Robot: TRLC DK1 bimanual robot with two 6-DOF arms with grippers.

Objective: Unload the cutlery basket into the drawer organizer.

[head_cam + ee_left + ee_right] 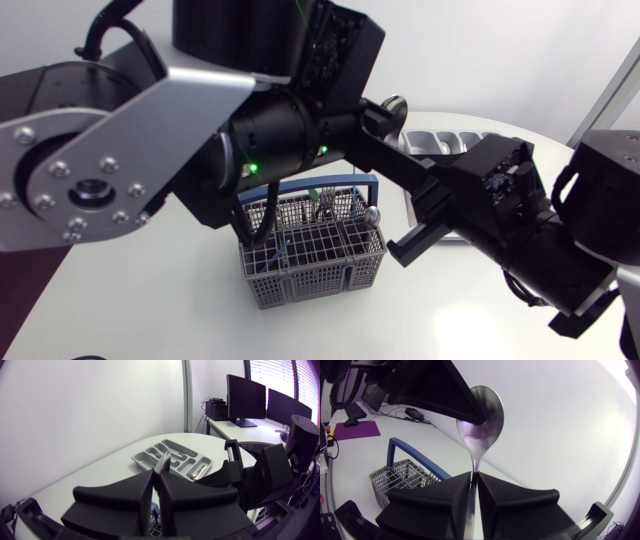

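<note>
My right gripper [474, 482] pinches the spoon [482, 410] by its handle, bowl up. My left gripper [156, 480] is clamped on its bowl. In the head view my arms crowd above the cutlery basket [310, 250] and half hide the drawer organizer [141, 459]. The left wrist view shows the organizer whole.

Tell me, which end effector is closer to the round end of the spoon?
Left. The left end effector pinches the spoon right at its round bowl; the right end effector grips the thin handle, farther from the bowl.
</note>
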